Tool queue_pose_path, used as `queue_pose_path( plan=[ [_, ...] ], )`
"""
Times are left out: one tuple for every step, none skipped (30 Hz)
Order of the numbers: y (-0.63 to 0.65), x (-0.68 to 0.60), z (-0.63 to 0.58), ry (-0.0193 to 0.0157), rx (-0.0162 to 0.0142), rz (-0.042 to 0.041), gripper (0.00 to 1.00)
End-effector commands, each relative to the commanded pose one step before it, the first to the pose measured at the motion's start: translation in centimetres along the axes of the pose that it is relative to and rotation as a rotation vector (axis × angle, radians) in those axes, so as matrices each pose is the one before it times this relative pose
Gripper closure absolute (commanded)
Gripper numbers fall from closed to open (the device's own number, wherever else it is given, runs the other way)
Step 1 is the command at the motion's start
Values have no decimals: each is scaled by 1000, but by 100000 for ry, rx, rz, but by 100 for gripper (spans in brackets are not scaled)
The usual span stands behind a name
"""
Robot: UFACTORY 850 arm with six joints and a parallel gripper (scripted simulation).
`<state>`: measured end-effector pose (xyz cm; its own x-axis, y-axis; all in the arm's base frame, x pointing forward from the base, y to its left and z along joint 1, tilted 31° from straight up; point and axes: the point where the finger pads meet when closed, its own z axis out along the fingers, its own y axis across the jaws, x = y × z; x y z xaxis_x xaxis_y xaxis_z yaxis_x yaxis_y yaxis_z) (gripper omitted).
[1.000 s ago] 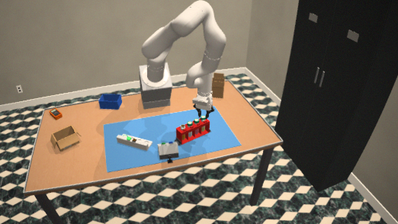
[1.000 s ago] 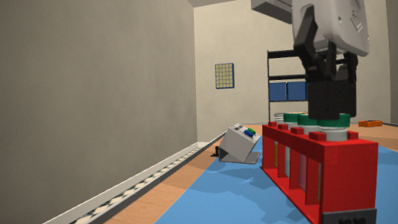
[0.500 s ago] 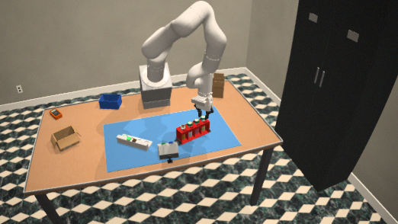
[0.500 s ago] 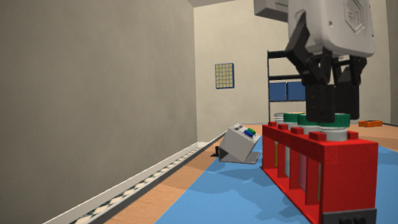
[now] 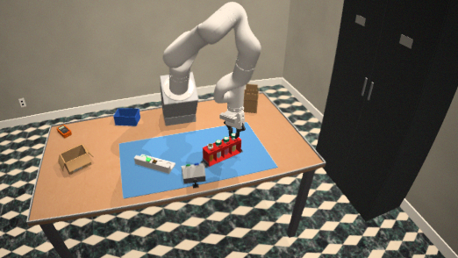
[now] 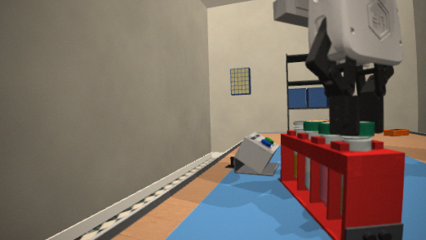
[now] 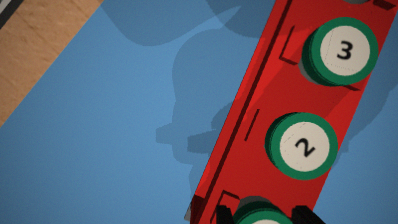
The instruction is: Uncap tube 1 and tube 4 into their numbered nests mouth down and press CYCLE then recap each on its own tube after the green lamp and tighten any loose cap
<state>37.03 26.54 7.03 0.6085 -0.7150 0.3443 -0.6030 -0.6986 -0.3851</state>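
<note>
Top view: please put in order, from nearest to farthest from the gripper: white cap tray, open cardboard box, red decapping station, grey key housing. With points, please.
1. Red decapping station [image 5: 222, 146] [image 6: 375, 188] [image 7: 272, 97], beneath the gripper [image 5: 235, 132] [image 6: 357, 132] [image 7: 265, 216].
2. Grey key housing [image 5: 193, 174] [image 6: 255, 154], beside the station.
3. White cap tray [image 5: 166, 165], past the housing.
4. Open cardboard box [image 5: 79, 164], off the mat.

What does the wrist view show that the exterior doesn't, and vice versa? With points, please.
Wrist only: printed numbers on cap 2 [image 7: 304, 146] and cap 3 [image 7: 345, 50].
Exterior only: the key housing [image 6: 254, 157], blue key [image 6: 267, 143], green key [image 6: 269, 140], wall shelf unit [image 6: 287, 94].
Both: the red decapping station [image 6: 373, 188] [image 7: 270, 135] on the blue mat [image 6: 212, 212] [image 7: 100, 165], and the gripper's black fingers [image 6: 343, 116] at the near end cap [image 6: 366, 129] [image 7: 265, 217].
</note>
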Motion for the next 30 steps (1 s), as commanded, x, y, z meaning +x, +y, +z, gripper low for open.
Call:
queue_pose_path(
  plan=[
    [-37, 0, 6, -7, 86, 27, 100],
    [0, 0, 0, 0, 0, 0, 100],
    [0, 0, 0, 0, 0, 0, 100],
    [0, 0, 0, 0, 0, 0, 100],
    [0, 0, 0, 0, 0, 0, 100],
    [0, 0, 0, 0, 0, 0, 100],
    [0, 0, 0, 0, 0, 0, 100],
    [0, 0, 0, 0, 0, 0, 100],
    [0, 0, 0, 0, 0, 0, 100],
    [0, 0, 0, 0, 0, 0, 100],
    [-2, 0, 3, 1, -2, 3333, 100],
    [-3, 0, 3, 1, -2, 3333, 100],
    [4, 0, 9, -1, 3, 3334, 100],
    [0, 0, 5, 0, 0, 3333, 100],
    [0, 0, 5, 0, 0, 3333, 100],
    [0, 0, 5, 0, 0, 3333, 100],
    [0, 0, 5, 0, 0, 3333, 100],
    [0, 0, 5, 0, 0, 3333, 100],
    [0, 0, 5, 0, 0, 3333, 100],
    [0, 0, 5, 0, 0, 3333, 100],
    [0, 0, 5, 0, 0, 3333, 100],
    [-1, 0, 4, 0, 0, 3333, 100],
    [0, 0, 0, 0, 0, 0, 100],
    [0, 0, 0, 0, 0, 0, 100],
    [1, 1, 6, -1, 1, 3333, 100],
    [0, 0, 5, 0, 0, 3333, 100],
    [0, 0, 5, 0, 0, 3333, 100],
    [0, 0, 5, 0, 0, 3333, 100],
    [0, 0, 5, 0, 0, 3333, 100],
    [-1, 0, 4, 0, 0, 3333, 100]
  ],
)
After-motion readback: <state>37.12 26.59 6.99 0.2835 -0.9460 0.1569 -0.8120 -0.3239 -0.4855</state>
